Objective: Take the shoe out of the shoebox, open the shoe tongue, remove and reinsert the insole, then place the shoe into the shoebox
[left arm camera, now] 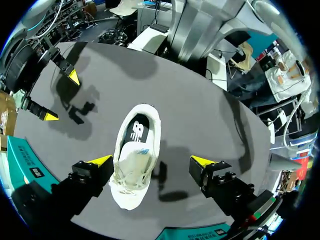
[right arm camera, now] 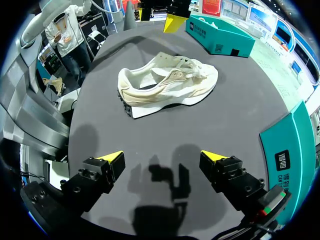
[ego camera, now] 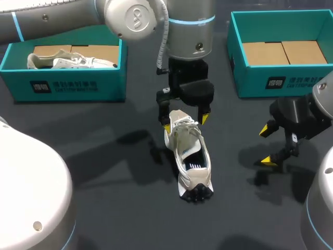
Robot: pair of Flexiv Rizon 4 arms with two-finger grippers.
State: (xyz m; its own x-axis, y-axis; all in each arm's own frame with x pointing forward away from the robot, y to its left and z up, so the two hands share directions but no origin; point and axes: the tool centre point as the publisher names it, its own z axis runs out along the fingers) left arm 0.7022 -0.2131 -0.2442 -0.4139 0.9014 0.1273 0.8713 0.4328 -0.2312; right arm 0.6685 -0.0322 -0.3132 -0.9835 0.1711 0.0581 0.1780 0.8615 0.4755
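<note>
Your cream-white lace-up sneaker point(ego camera: 190, 156) lay on the dark counter point(ego camera: 93, 130), outside both teal cardboard shoeboxes point(ego camera: 291, 80); removal judged done. Your left gripper point(ego camera: 184, 121) was above its laced forefoot, fingers apart. Your right gripper point(ego camera: 268, 146) stood aside, fingers apart, empty. Tongue, insole and reboxing appeared outstanding.

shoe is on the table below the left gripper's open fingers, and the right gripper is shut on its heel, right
No: the right gripper is open and empty, apart from the shoe, as the right wrist view shows. The shoe does stand on the table below the left gripper's open fingers.
</note>
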